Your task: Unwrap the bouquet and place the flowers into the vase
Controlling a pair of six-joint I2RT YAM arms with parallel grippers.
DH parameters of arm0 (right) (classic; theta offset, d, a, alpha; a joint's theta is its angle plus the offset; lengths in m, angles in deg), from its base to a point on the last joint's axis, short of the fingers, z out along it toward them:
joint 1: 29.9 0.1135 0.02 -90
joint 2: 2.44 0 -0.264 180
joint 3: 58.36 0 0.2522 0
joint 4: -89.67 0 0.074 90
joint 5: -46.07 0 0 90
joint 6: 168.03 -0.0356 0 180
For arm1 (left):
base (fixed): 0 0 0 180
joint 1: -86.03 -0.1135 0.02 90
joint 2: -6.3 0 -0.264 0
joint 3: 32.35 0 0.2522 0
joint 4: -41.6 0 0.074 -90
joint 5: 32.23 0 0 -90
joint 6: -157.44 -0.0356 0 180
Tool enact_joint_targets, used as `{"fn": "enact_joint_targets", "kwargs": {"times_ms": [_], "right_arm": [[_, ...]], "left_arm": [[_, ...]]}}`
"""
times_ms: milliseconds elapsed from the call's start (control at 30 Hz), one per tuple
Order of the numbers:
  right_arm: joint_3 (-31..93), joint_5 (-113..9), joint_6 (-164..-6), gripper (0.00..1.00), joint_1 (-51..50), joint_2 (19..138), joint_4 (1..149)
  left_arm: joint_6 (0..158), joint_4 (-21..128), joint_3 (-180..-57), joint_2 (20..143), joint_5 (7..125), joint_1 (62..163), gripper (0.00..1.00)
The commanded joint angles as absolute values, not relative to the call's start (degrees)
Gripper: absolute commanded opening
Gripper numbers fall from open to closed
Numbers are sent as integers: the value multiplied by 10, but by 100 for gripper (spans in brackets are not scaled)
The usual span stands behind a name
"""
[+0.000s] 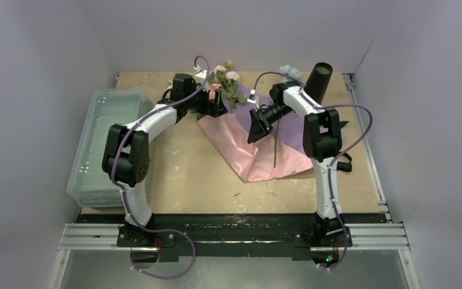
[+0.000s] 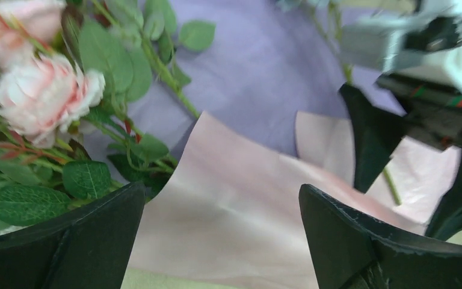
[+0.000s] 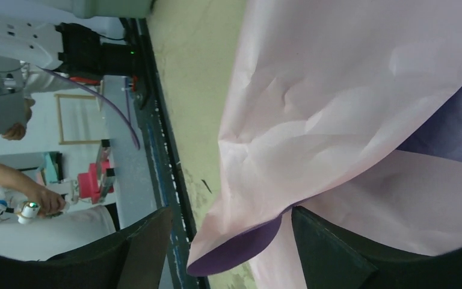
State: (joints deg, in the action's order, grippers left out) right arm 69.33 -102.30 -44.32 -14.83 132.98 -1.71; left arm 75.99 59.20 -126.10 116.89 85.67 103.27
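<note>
- Tan table (image 1: 186,174) inside plain white walls. A clear bin (image 1: 105,138) sits well off the left claw's outer side.
- The bouquet is still partly wrapped. Its pink/lilac paper (image 1: 258,150) is still folded over under both claws, with the bunch's stems tucked under the pink fold.
- The flowers (image 1: 227,81): the main bunch lies just beyond the left claw's tips, with leaves brushing one finger (image 2: 72,247).
- One pale blue flower (image 1: 287,71) lies apart from the bunch. Its stem runs down the paper just outside the right claw.
- The vase (image 1: 320,81) stands well behind the right claw, near that arm's elbow. It looks tilted from above, but you can't be sure.
- Left claw (image 1: 216,107): spread as wide as it goes and holding nothing, with only paper showing in the gap.
- Right claw (image 1: 257,126): jaws partly apart and low over the paper. A curled paper edge sits between the fingers (image 3: 337,253), not pinched, and nothing is held.
- Step in hand, as I read it: still opening the paper.
- Close the right claw on the paper edge to draw the fold open, not on a stem.
- Once the paper is open, shift the right claw outward onto the lone stem and pinch it low on the bare part, not on the leaves.
- Or push the left claw forward around the bunch's stems, below the blooms.
- Lift clear of the paper before swinging back to the vase. The thin stems will probably flop, so enter stem end first.
</note>
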Motion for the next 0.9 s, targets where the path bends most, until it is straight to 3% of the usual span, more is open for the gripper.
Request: {"fn": "enact_joint_targets", "kwargs": {"times_ms": [0,533,767,867], "right_arm": [[702,-1133,-454,79,-141,1276,-19],[702,-1143,-425,84,38,1244,82],[635,-1111,-473,85,87,1195,226],[662,-1105,-453,86,77,1183,195]], "left_arm": [[832,513,-1258,1092,880,1004,100],[833,649,-1366,1068,889,939,98],[771,717,-1311,1080,927,946,75],[726,763,-1282,1086,920,955,66]]}}
